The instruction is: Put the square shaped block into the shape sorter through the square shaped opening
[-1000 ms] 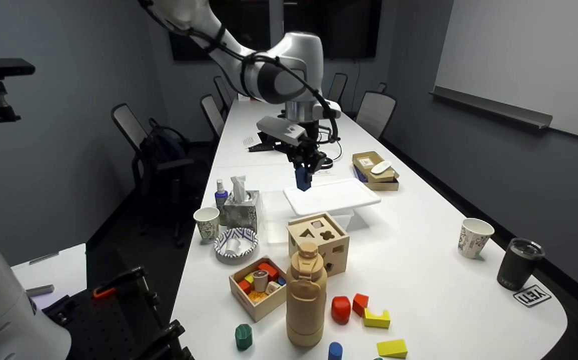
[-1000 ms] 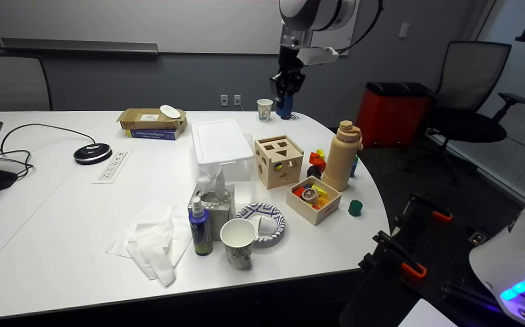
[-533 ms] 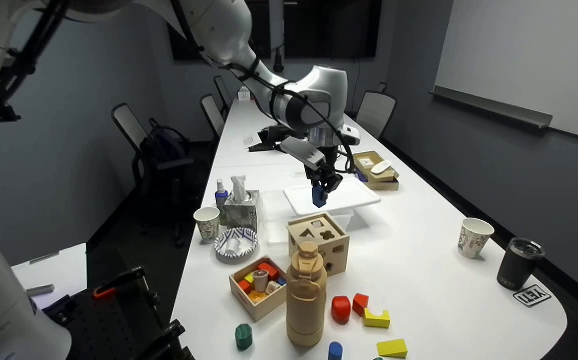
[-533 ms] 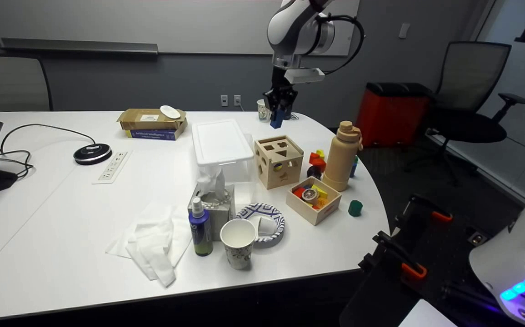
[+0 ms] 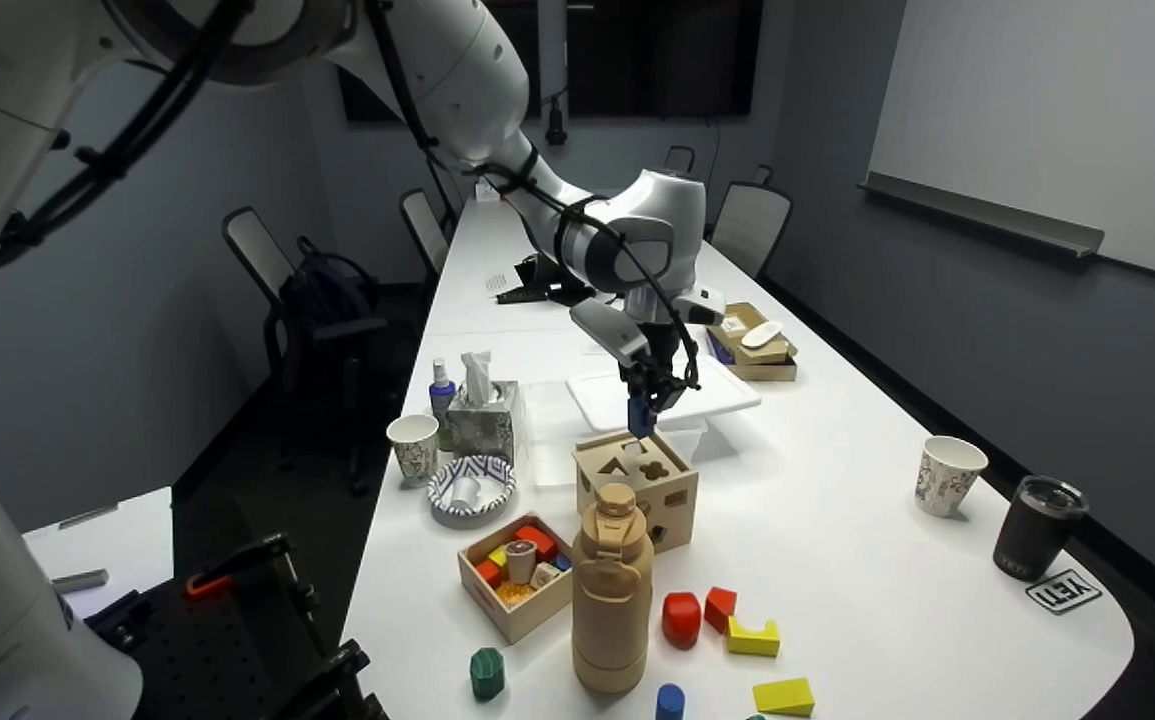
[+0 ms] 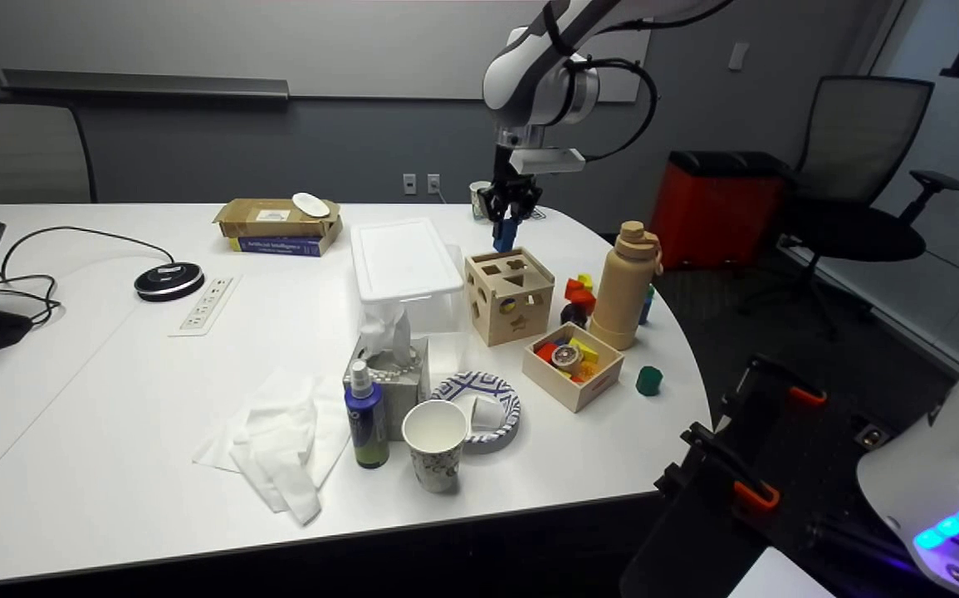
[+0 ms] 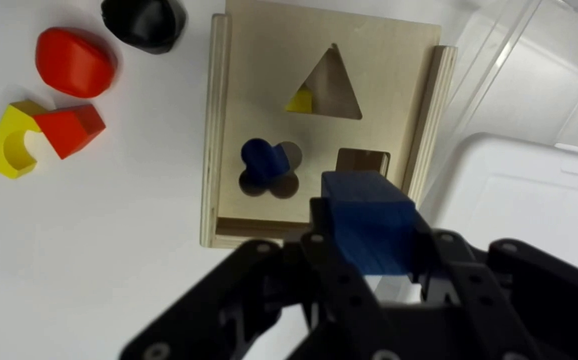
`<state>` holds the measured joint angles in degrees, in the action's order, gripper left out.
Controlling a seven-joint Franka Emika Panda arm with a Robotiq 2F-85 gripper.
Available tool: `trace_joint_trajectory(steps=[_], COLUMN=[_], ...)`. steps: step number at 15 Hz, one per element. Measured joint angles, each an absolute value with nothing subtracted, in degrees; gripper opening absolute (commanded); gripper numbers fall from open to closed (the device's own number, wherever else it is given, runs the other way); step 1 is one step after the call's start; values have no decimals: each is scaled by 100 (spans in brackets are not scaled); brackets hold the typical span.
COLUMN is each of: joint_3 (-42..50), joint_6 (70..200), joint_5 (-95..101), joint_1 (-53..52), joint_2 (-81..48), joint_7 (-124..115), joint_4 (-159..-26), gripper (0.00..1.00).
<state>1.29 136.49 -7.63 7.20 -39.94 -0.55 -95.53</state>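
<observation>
The shape sorter, a pale wooden cube box, stands on the white table in both exterior views. The wrist view shows its top with triangle, clover and square openings. My gripper is shut on the blue square block, also seen in an exterior view. In the wrist view the block sits between the fingers and hides the lower part of the square opening. The block hangs roughly upright over the top near that opening. The exact gap cannot be told.
A tan bottle and a wooden tray of coloured blocks stand beside the sorter. A clear bin with a white lid is close on another side. Loose blocks, such as a red one, lie nearby. A tissue box stands behind the plate.
The arm has lowered and brought the blue block toward the sorter, from higher and farther off to just over its top. The gripper has stayed shut on the block.
</observation>
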Motion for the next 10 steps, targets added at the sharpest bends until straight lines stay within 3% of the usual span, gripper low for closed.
trace_joint_trajectory(steps=[10], joint_3=[76], joint_6=[13599], joint_5=[-765], joint_1=[686], joint_2=[-4563], joint_7=[-386], joint_4=[-9137], gripper=[9])
